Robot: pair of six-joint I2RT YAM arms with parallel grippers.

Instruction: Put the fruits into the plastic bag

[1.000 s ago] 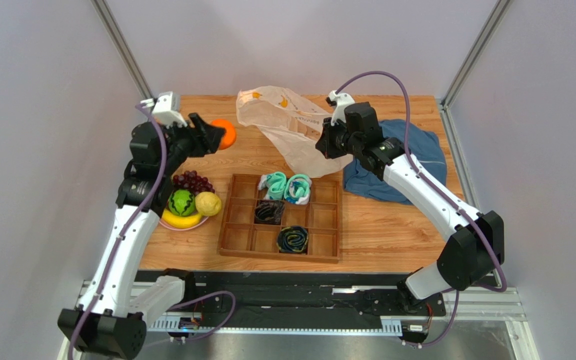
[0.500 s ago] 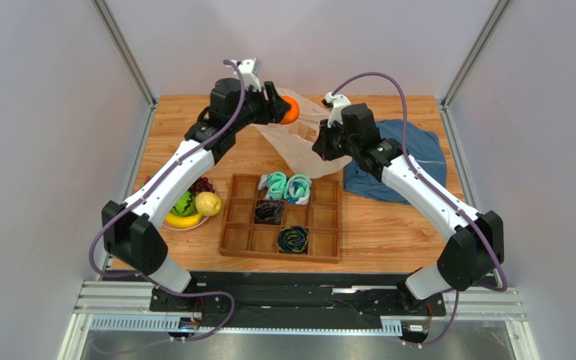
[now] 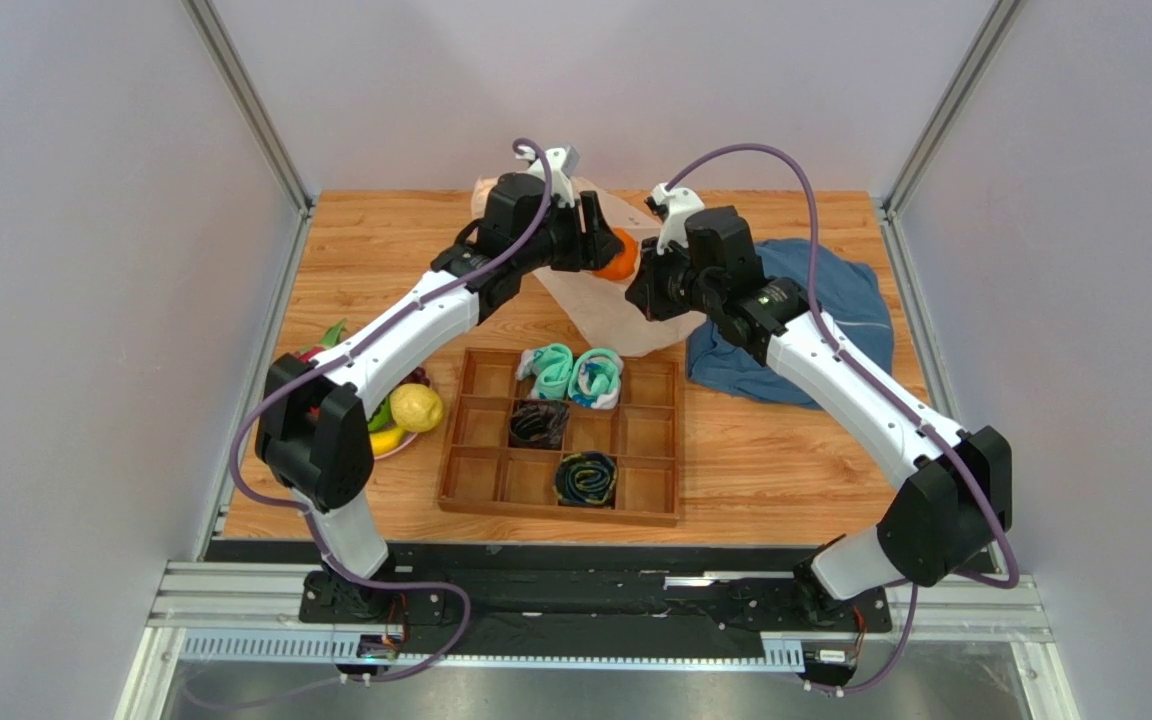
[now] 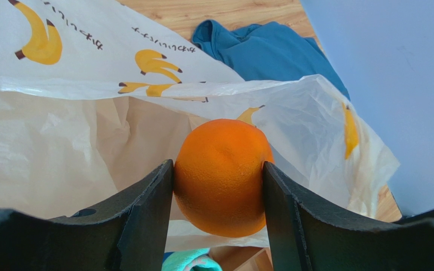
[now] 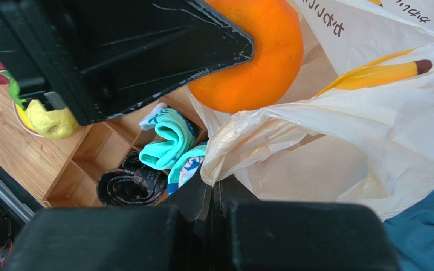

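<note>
Wooden surface [image 3: 778,450] below, your left pincer [image 3: 605,249] pinches the firm-looking, dimpled orange [image 4: 222,175] across its middle over the bag [image 4: 61,147] at twelve o'clock, while your right pincer [image 5: 212,195] clamps its flimsy rim.

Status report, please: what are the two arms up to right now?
Left gripper shut on orange, at bag mouth. Right gripper shut on bag rim, holding it open. Nothing blocking the opening.

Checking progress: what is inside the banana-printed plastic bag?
Inside the cream banana-printed plastic bag, only bare crumpled film shows; the round orange fruit, clamped in the left gripper, sits at its mouth. Folds hide its bottom.
</note>
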